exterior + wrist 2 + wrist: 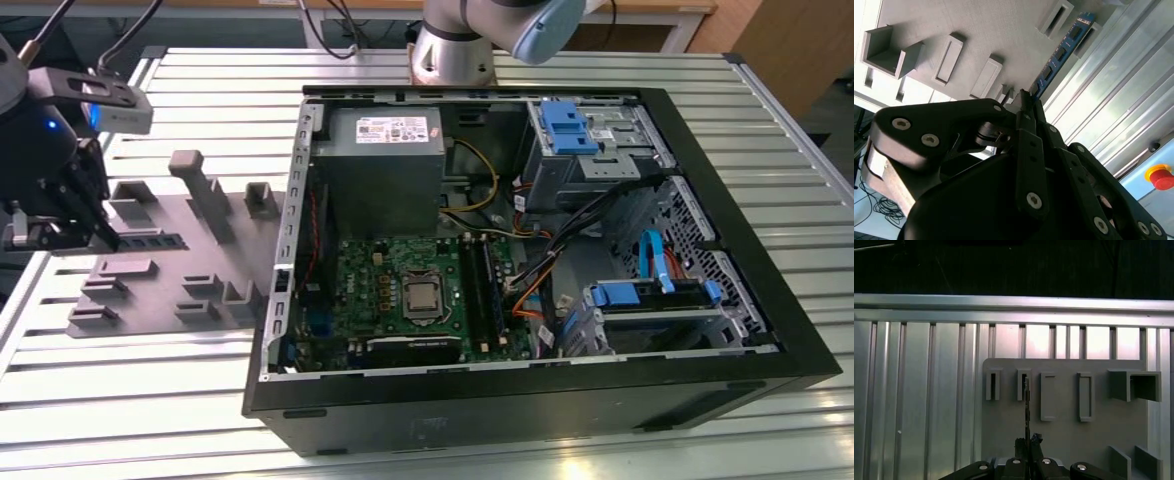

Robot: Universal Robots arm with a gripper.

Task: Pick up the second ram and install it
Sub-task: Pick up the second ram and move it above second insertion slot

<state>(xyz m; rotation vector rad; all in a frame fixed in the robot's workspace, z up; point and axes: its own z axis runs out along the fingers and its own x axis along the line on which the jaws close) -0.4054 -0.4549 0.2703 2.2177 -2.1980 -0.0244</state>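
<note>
In the exterior view the gripper [104, 238] hangs over the left edge of the grey holder plate [154, 290] on the counter [134, 400]. The second ram [150, 240] shows as a dark strip reaching out from its fingertips towards the open computer case [747, 330], which sits well apart from it. The motherboard [387, 280] lies inside that case.

In the second wrist view the gripper [1024, 97] has its fingers drawn together on the near end of the second ram [1061, 51]. The strip stands on edge, and its long axis runs straight ahead of the gripper, past the raised slots of the holder plate [944, 20].

In the first wrist view the second ram [1027, 405] is seen edge-on as a thin line leading directly away from the gripper [1027, 441], in line with the pinch. Its far end appears to sit at one of the holder plate's [1064, 440] slots, though I cannot tell whether it rests in the slot or hangs just clear.
</note>
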